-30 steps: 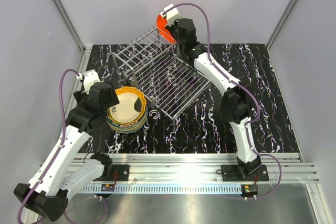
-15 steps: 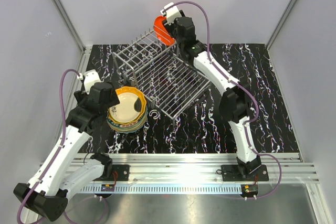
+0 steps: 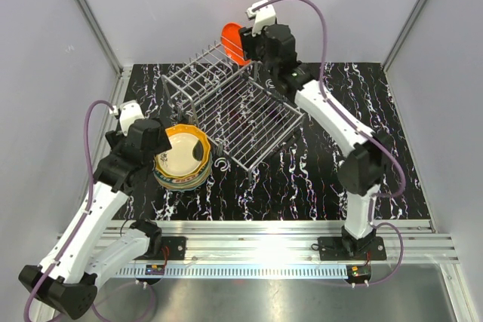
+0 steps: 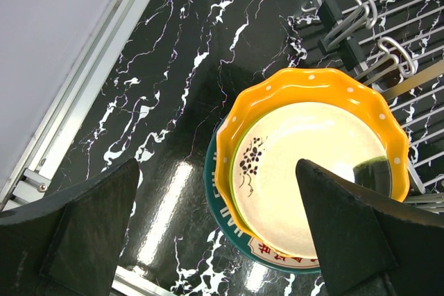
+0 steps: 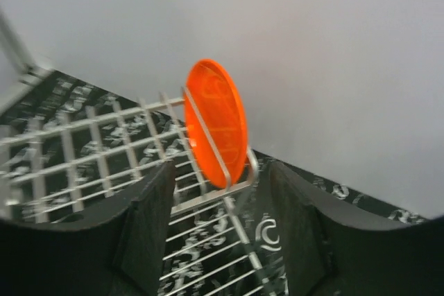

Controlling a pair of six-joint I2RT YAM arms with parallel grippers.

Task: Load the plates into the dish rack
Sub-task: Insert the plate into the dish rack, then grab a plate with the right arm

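Left claw (image 4: 218,220), wide and empty, is tilted above and to the left of the stack of round scalloped plates (image 4: 312,86), nearer than the parted, empty right claw (image 5: 225,233) at the silver wire rack (image 3: 241,111).

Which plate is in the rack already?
Find the silver wire dish rack in the middle of the black marbled table. At its far end one plain red-orange plate stands on edge; the other plates lie stacked flat.
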